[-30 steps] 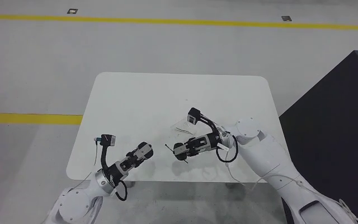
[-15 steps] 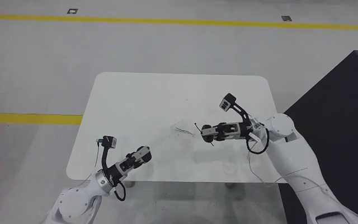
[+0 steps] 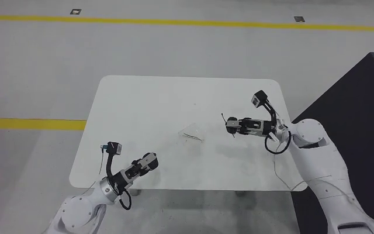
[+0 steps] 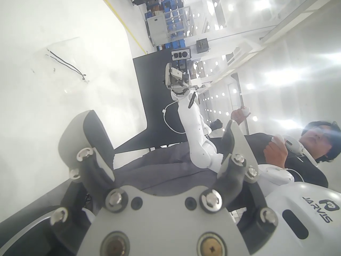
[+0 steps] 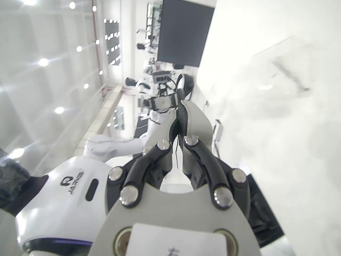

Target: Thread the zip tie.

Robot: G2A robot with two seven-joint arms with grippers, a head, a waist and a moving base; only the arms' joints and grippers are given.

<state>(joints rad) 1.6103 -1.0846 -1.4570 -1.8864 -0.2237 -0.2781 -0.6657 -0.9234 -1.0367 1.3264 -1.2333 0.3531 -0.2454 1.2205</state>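
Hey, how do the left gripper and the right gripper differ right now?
The left gripper is open and empty; the right gripper is shut on a thin black zip tie. The left gripper is by the table's near-left edge; the right gripper is over its right half. Both are the same grey two-finger build.

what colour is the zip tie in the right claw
The zip tie is black, clearest in the right wrist view.
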